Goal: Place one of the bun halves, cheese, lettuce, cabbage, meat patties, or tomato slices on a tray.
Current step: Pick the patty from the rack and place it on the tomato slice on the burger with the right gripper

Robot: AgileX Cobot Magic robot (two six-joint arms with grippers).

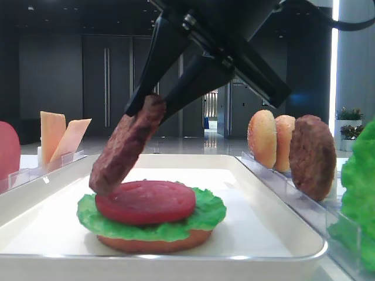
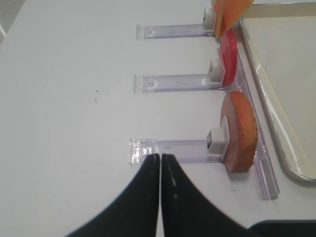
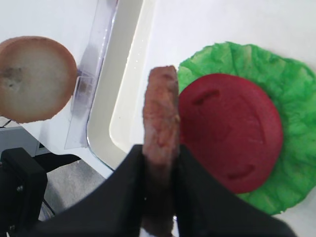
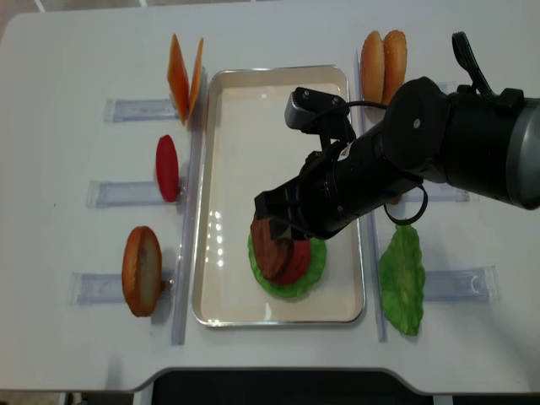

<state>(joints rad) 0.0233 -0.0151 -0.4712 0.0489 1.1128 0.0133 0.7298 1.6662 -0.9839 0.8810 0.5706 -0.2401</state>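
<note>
On the white tray point(image 4: 245, 126) lies a stack: a bun half point(image 1: 153, 241) at the bottom, ruffled lettuce point(image 1: 205, 216) on it, and a tomato slice point(image 1: 145, 201) on top. My right gripper point(image 1: 149, 105) is shut on a dark brown meat patty point(image 1: 126, 146). The patty hangs tilted, with its lower edge at the tomato's left side. In the right wrist view the patty point(image 3: 160, 103) stands edge-on between the black fingers point(image 3: 197, 187), beside the tomato slice point(image 3: 229, 131). My left gripper point(image 2: 160, 157) is shut and empty, raised over the table beside a rack holding a bun half point(image 2: 240, 131).
Clear racks flank the tray. On the left stand cheese slices point(image 4: 184, 72), a tomato slice point(image 4: 168, 167) and a bun half point(image 4: 142, 270). On the right stand two bun halves point(image 4: 383, 55), a patty point(image 1: 312, 157) and lettuce point(image 4: 403, 278).
</note>
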